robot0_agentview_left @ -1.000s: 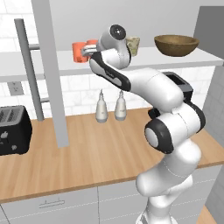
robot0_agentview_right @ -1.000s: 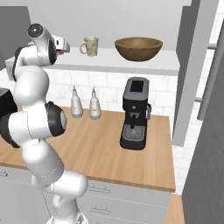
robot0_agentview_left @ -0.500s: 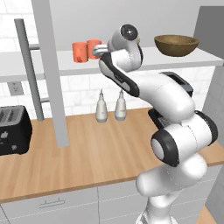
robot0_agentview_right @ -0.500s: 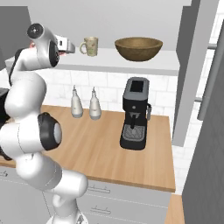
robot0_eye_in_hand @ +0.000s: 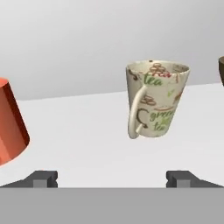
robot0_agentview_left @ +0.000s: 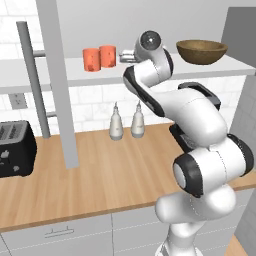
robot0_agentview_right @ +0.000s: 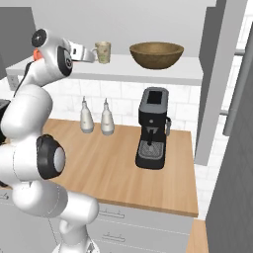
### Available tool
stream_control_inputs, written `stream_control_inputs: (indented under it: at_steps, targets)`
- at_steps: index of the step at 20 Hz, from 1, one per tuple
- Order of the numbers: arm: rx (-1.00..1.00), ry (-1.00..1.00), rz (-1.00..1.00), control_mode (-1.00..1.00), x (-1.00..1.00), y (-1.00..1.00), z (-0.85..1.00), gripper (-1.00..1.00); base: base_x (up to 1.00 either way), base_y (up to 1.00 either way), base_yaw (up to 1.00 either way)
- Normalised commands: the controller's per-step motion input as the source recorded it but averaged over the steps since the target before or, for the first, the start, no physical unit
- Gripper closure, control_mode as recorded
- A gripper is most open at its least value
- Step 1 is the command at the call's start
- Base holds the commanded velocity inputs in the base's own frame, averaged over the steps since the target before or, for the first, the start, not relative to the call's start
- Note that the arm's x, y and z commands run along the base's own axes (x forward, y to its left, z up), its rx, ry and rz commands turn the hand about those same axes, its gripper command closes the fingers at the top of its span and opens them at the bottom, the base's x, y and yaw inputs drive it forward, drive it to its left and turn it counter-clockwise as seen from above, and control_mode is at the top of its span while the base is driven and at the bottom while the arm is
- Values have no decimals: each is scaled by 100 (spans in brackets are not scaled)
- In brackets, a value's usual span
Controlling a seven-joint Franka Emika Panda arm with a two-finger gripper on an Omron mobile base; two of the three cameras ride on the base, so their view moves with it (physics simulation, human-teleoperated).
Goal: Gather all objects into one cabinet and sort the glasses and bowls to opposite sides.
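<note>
1. The gripper (robot0_eye_in_hand: 112, 178) stood at shelf height with its fingers (robot0_eye_in_hand: 43, 179) spread wide and grasping nothing; the beige mug (robot0_eye_in_hand: 155, 99), printed with tea lettering and its handle turned toward the camera, stood upright on the cabinet shelf (robot0_eye_in_hand: 87, 144) beyond the tips, apart from both of them.
2. In the hand view the mug sat at about 1 o'clock from the midpoint between the fingers, with one orange-red cup (robot0_eye_in_hand: 9, 122) at 9 o'clock and the dark rim of the wooden bowl (robot0_eye_in_hand: 221, 68) just showing at 2 o'clock.
3. My reading is that the sorting step was under way: the two orange-red cups (robot0_agentview_left: 99, 58) stood side by side toward the door end of the shelf (robot0_agentview_left: 60, 77), the wooden bowl (robot0_agentview_left: 201, 51) at the far opposite end, and the mug between them, nearer the cups.
4. If the mug was to join the cups, the next move called for centring the open fingers on it, closing and carrying it toward 9 o'clock; the handle could get in the way of a clean grip.
5. Below the shelf ran a wooden table (robot0_agentview_left: 100, 175) carrying two white bottles (robot0_agentview_left: 126, 121), a black toaster (robot0_agentview_left: 15, 148) and a black coffee machine (robot0_agentview_right: 153, 128), backed by white tile.
6. The tall grey door (robot0_agentview_left: 59, 75) with its bar handle (robot0_agentview_left: 34, 75) stood open.
</note>
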Motion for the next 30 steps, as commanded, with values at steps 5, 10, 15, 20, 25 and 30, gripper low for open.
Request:
stream_control_inputs:
  at_steps: [5,10,15,20,25,30]
  targets:
    - [1,4,-18,-100,21,-19,15,-100,0,0,0]
    - [2,11,-5,-100,14,-5,1,-100,0,0,0]
    - [0,5,-3,-100,38,-21,0,-100,0,0,0]
    - [0,0,-2,-100,42,-5,-1,-100,0,0,0]
    - [0,0,-3,-100,50,0,0,-100,0,0,0]
    - [1,0,-3,-100,21,-8,0,-100,0,0,0]
